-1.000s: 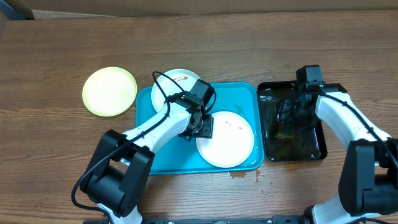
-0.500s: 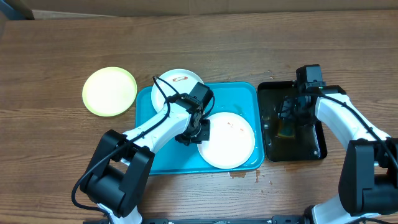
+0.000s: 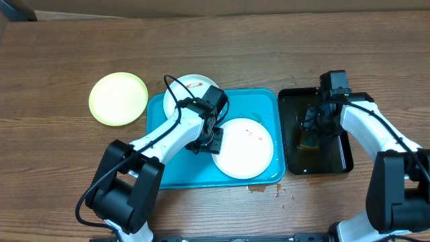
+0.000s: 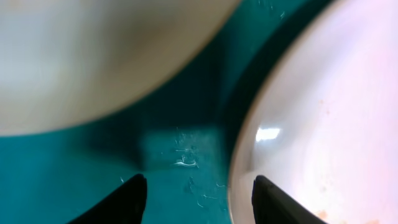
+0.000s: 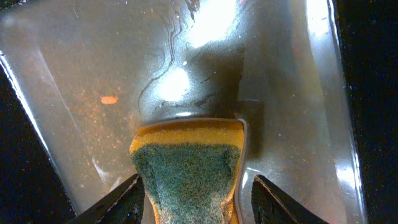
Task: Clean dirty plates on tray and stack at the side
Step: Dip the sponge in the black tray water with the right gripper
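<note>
The left pincer (image 4: 199, 182) gapes wide astride the white plate (image 3: 243, 148)'s rim on the tray (image 3: 256, 104). The right pincer (image 5: 198, 186) is open around a sponge (image 5: 186, 165) in the black tray (image 3: 334, 161) on the wooden worktop (image 3: 269, 47).

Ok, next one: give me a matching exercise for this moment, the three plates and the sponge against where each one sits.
Things:
1. yellow-green plate
2. far white plate
3. near white plate
4. sponge

Places:
A. in the black tray, in its water
B. on the bare table, left of the turquoise tray
C. inside the turquoise tray, right half
D. over the turquoise tray's far left corner

Pairs: 1-B, 2-D, 3-C, 4-A
</note>
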